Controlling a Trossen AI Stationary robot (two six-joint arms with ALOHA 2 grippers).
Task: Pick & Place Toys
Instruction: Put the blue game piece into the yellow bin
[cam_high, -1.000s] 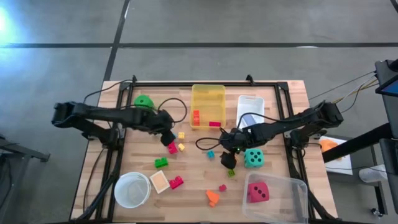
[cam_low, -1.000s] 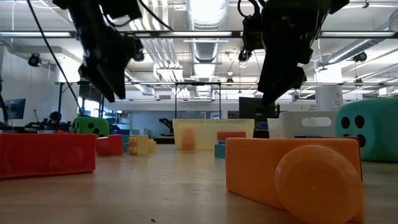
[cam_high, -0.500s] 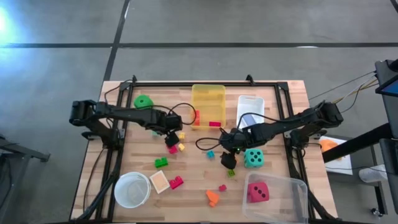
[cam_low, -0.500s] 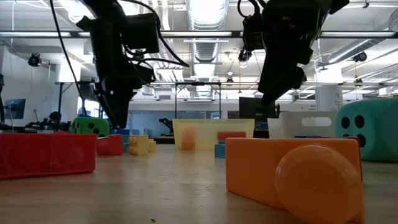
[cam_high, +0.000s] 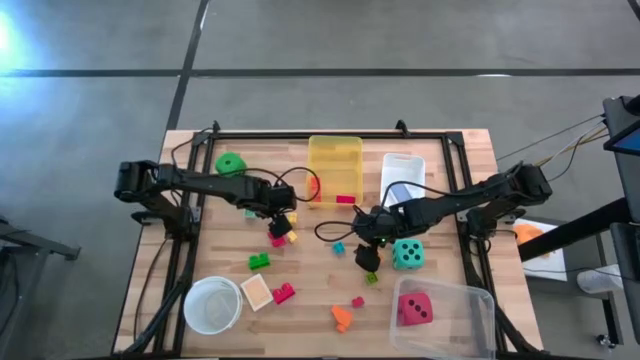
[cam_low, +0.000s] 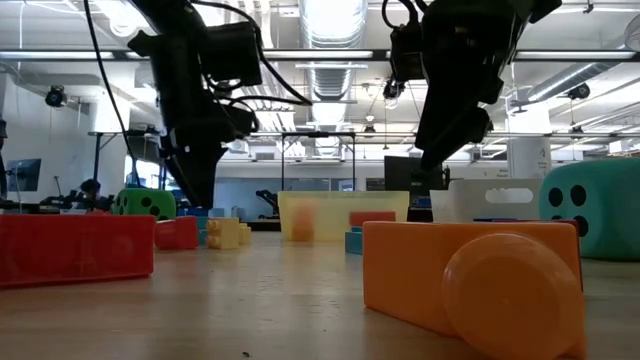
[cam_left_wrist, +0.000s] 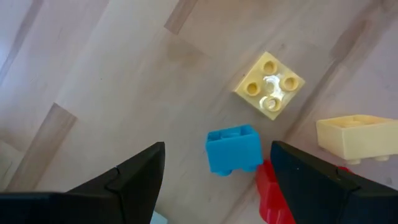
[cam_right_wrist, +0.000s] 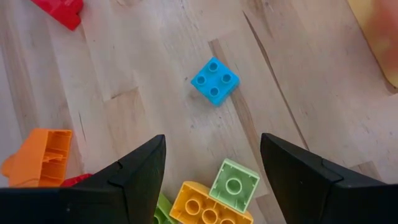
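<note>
Small blocks lie scattered on the wooden table (cam_high: 300, 330). My left gripper (cam_high: 281, 226) hangs open, pointing down, close above a cluster at mid-table. In its wrist view a blue block (cam_left_wrist: 233, 149) lies between the two fingers, untouched. Beside it are a yellow block (cam_left_wrist: 269, 85), a pale yellow block (cam_left_wrist: 357, 137) and a red block (cam_left_wrist: 268, 186). My right gripper (cam_high: 366, 256) waits open above a blue block (cam_right_wrist: 215, 80), a green block (cam_right_wrist: 234, 183) and a yellow block (cam_right_wrist: 202, 208). A teal die (cam_high: 407, 253) sits to its right, and a green die (cam_high: 230, 163) at the far left.
A yellow bin (cam_high: 335, 152) and a white bin (cam_high: 402, 168) stand at the far edge. A clear bin (cam_high: 450, 320) at the near right holds a red die (cam_high: 415, 308). A white bowl (cam_high: 212, 305) sits near left. Green (cam_high: 259, 261), red (cam_high: 283, 293) and orange (cam_high: 342, 317) blocks lie nearby.
My left gripper has come down toward the table and moved a little toward its right edge, ending over the block cluster; it rolled somewhat on the way. Its fingers have stayed open. No block has moved.
</note>
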